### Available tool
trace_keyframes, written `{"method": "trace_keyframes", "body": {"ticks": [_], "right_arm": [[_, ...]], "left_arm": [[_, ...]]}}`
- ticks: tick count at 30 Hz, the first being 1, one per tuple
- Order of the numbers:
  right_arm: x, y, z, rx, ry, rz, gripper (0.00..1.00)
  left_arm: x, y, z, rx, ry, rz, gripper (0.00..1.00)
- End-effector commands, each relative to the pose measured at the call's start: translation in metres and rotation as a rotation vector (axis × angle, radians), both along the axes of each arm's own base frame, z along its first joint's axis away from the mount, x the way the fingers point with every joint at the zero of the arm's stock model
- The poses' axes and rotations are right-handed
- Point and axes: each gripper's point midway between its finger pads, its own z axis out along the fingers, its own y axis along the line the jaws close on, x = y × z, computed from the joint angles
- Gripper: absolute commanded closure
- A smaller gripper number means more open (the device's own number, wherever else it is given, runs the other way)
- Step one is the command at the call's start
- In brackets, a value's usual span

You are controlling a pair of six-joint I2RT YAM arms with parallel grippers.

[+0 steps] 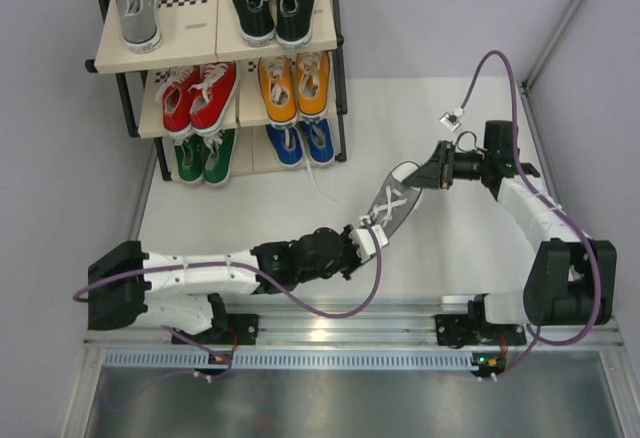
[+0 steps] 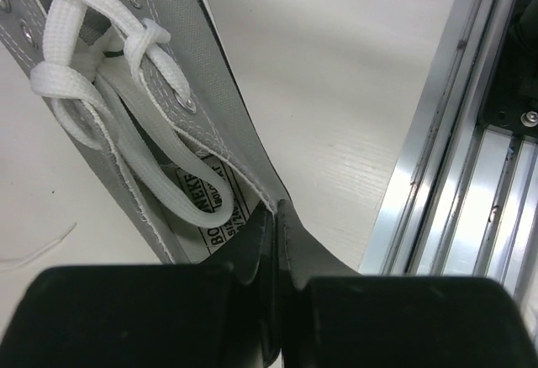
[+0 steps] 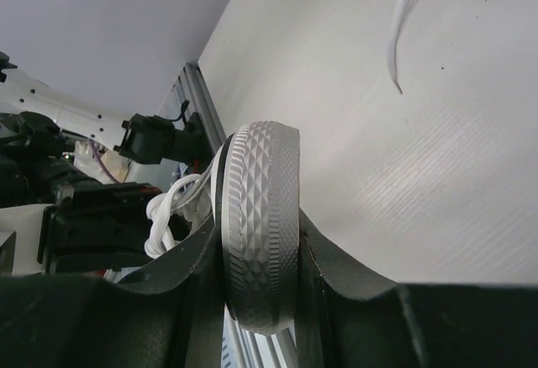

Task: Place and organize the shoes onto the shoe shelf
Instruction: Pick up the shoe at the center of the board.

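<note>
Grey shoe [image 2: 210,91], insole label [image 2: 216,207] partly legible

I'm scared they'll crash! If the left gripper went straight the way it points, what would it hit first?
Probably the table top, not the right gripper, which is clamped on the toe of the grey shoe that the left gripper holds by its heel.

Two white-linked, black-jointed arms [image 1: 200,274] carry looping purple cables [image 1: 493,54].
</note>
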Motion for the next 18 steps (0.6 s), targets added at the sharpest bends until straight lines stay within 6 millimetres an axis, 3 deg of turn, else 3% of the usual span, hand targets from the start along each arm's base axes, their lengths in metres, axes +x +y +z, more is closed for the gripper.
{"method": "trace_keyframes", "body": {"ticks": [1,2,3,5,8,9,15,18], "right_arm": [[-0.014,0.004,0.035,0.076,-0.077,0.076,1.00],[-0.015,0.003,0.037,0.078,-0.091,0.083,1.00],[-0.011,-0.005,0.040,0.077,-0.100,0.055,0.95],[-0.010,-0.008,0.042,0.064,-0.142,0.058,0.87],[-0.011,-0.012,0.047,0.040,-0.177,0.061,0.73],[-0.011,-0.013,0.051,0.037,-0.195,0.063,0.63],[-0.013,-0.020,0.057,-0.008,-0.264,0.035,0.28],[-0.010,-0.025,0.056,-0.035,-0.274,0.002,0.23]], "left_arm": [[0.005,-0.004,0.042,-0.115,-0.041,0.027,1.00],[0.007,0.001,0.043,-0.110,-0.036,0.045,1.00],[0.007,0.004,0.049,-0.132,-0.022,0.064,1.00],[0.008,0.012,0.046,-0.100,-0.007,0.088,1.00],[0.008,0.018,0.060,-0.121,0.033,0.131,1.00],[0.009,0.022,0.062,-0.117,0.037,0.149,1.00],[0.008,0.034,0.074,-0.114,0.069,0.187,1.00],[0.006,0.039,0.081,-0.124,0.074,0.190,1.00]]}}
